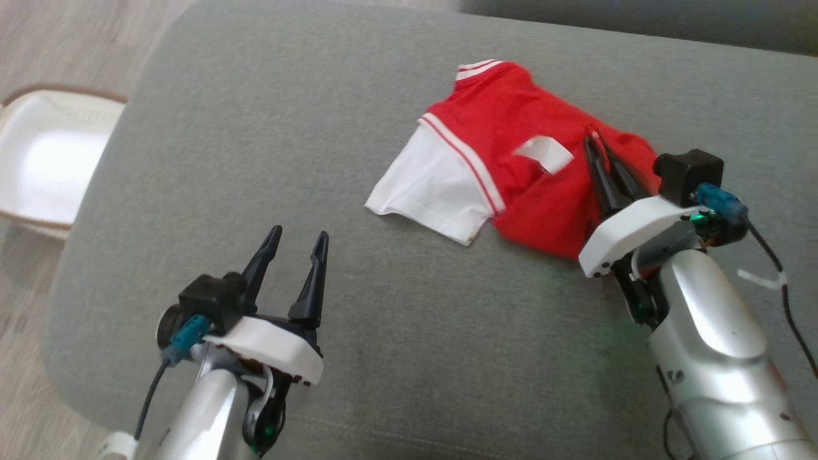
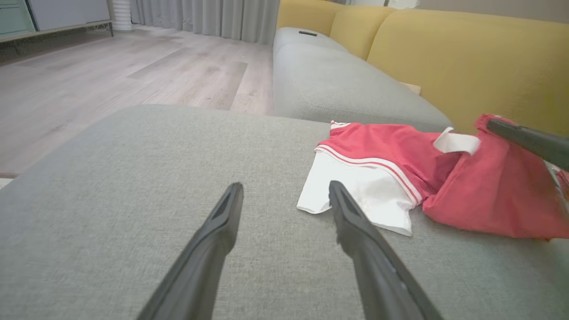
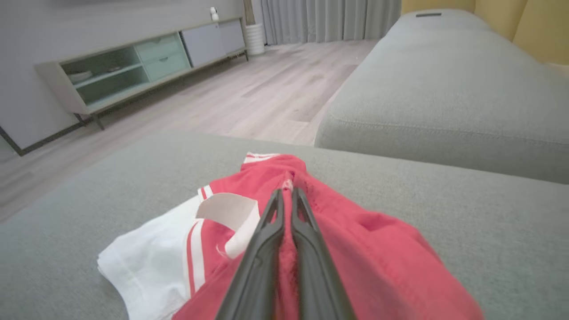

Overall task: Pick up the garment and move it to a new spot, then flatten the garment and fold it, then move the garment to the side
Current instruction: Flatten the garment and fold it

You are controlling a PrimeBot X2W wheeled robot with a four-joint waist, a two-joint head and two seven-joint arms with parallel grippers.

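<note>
Garment [image 1: 511, 128]: small red top w/ a white part [image 1: 428, 191], crumpled on the grey sofa cushion [image 1: 255, 128], right of centre in head view. Looks light, thin, floppy, prob. no stiffness at all, so it'll drape and bunch from whatever point gets lifted. Not fragile; woven cushion shouldn't let it slide much. On its right side the right claw [image 1: 594, 137] is pinched together on a raised ridge of red fabric; cloth shows between the fingers in right wrist view. Over bare cushion the left claw [image 1: 299, 233] has fingers apart, holding nothing, near the white part but not touching. Mid-body pinch seems ok for relocating. For flattening, hem or shoulder corners would be better, one per claw. Risk: pinch may catch top layer only.
</note>
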